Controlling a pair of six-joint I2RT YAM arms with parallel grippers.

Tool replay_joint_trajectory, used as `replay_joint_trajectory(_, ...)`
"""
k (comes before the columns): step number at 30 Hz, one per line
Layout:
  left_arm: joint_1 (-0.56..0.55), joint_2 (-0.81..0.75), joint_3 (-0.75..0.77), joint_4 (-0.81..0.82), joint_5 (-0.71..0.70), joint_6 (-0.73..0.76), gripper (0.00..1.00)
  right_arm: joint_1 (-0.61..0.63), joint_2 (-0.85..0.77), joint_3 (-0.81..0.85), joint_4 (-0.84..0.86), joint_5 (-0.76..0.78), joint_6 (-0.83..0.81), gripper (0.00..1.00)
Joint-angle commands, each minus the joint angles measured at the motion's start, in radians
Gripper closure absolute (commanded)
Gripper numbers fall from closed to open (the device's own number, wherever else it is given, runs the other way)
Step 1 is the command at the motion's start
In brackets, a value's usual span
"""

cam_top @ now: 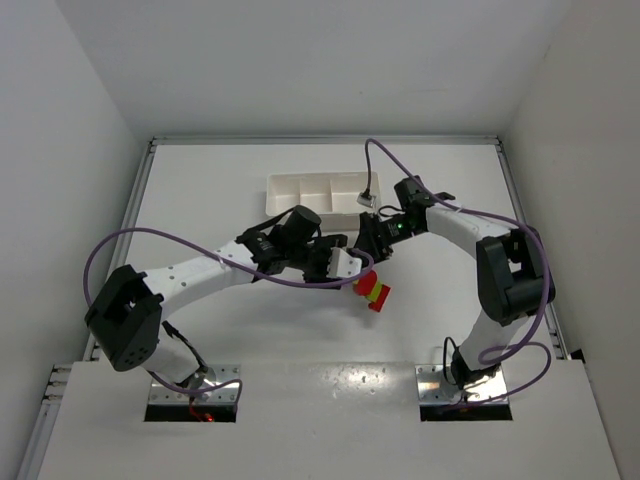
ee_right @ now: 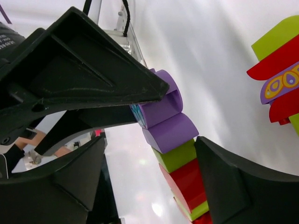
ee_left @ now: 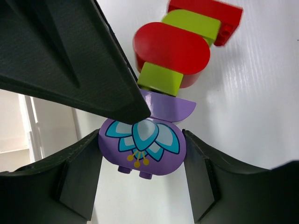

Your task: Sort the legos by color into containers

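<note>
Apparently prying apart a stuck column of plastic lego bricks over the white table, just in front of the white three-compartment plastic tray; clamping its end piece, a purple rounded brick with a flower print, in the left gripper; straddling the yellow-green and red bricks beyond it with the right gripper, spread, gap showing on one side. Next, probably: close the right, pull the purple free, carry it to a compartment. Nothing seen in any compartment; sorting barely begun.

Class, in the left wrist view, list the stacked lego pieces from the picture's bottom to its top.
flower-printed purple piece → plain purple piece → lower yellow-green brick → rounded red piece → upper yellow-green brick → red brick
</note>
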Motion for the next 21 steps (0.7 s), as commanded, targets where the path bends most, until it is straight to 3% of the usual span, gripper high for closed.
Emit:
replay_joint_trajectory(1, -0.012, -0.036, 0.011, 0.092, 0.027, -0.002, 0.88, 0.008, -0.002, 0.034, 0.009, -0.017, -0.006, 0.18)
replay_joint_trajectory(11, -0.012, -0.045, 0.002, 0.092, 0.046, -0.002, 0.88, -0.012, -0.012, 0.043, 0.009, -0.008, -0.029, 0.18)
replay_joint_trajectory(21, 0.045, -0.045, 0.029, 0.092, 0.156, -0.078, 0.88, -0.002, -0.012, 0.025, 0.008, -0.098, -0.064, 0.46)
